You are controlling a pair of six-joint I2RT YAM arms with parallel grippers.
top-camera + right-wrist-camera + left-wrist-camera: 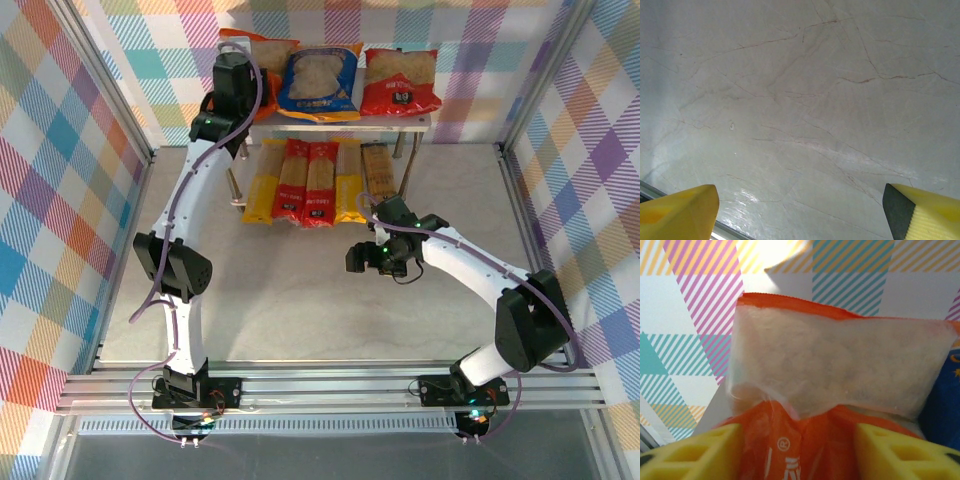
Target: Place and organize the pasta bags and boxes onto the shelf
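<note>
Two tiers on the shelf (424, 119) at 12 o'clock. Five pasta boxes (318, 180) lie below, long axes 12-to-6. The orange bag (840, 360), blue bag (318, 85) and red bag (400, 82) sit above. Your left tool (797, 452) straddles the orange bag's near end; can't tell if it's pinching. Right tool (800, 212) is spread wide over the tabletop (300, 300), farther off.

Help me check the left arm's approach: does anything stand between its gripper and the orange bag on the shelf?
Nothing visible does. In the left wrist view the orange bag lies straight ahead of the left gripper, its near end between the open fingers. The blue bag sits beside it, off the path.
</note>
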